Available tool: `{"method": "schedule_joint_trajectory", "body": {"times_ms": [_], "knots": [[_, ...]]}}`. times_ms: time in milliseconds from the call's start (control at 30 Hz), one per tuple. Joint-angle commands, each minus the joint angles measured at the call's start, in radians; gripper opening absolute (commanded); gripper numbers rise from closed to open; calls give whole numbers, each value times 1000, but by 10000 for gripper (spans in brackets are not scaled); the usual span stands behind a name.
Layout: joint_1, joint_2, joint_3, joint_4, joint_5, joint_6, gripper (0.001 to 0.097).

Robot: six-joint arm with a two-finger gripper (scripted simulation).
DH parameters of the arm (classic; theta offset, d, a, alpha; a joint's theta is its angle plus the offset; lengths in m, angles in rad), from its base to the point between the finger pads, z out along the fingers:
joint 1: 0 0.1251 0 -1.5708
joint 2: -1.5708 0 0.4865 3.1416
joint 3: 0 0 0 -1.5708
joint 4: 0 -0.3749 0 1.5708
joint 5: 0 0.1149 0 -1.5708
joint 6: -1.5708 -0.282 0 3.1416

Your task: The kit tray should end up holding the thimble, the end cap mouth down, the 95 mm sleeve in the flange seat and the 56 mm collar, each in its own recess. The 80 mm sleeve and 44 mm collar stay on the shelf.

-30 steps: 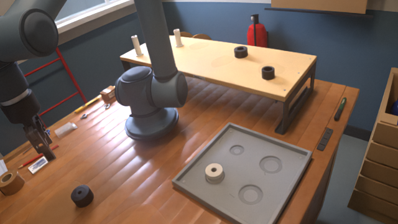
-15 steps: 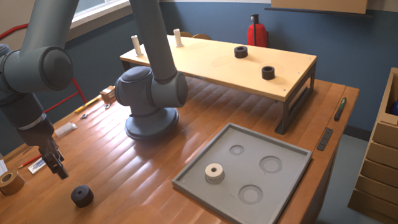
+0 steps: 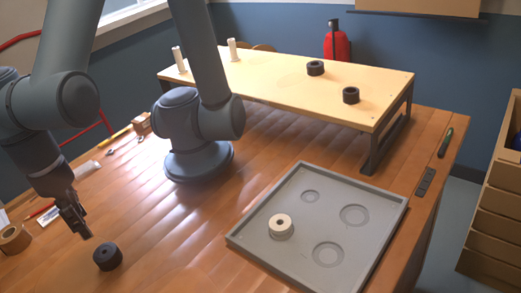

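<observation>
A dark round end cap [image 3: 107, 256] lies on the bench near its front left corner, and my gripper [image 3: 79, 227] hangs open and empty just above and to the left of it. The grey kit tray [image 3: 319, 227] sits to the right on the bench. A pale thimble [image 3: 280, 226] rests in the tray's near-left recess; the other three recesses hold nothing. On the raised shelf [image 3: 293, 83] at the back stand two white sleeves [image 3: 178, 59] [image 3: 233, 49] and two dark collars [image 3: 315, 68] [image 3: 351, 95].
The arm's base [image 3: 198, 130] stands between the shelf and the bench's left side. A tape roll [image 3: 14, 238], pencil and small tools lie along the left edge. Cardboard boxes [image 3: 496, 203] stand at the right. A marker [image 3: 445, 142] lies by the right edge.
</observation>
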Motion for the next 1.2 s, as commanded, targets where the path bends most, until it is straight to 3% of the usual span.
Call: {"method": "schedule_joint_trajectory", "body": {"times_ms": [0,633,1167], "knots": [[0,-1,1,0,0,0,800],[0,9,-8,0,19,0,800],[0,65,-54,0,119,0,800]]}}
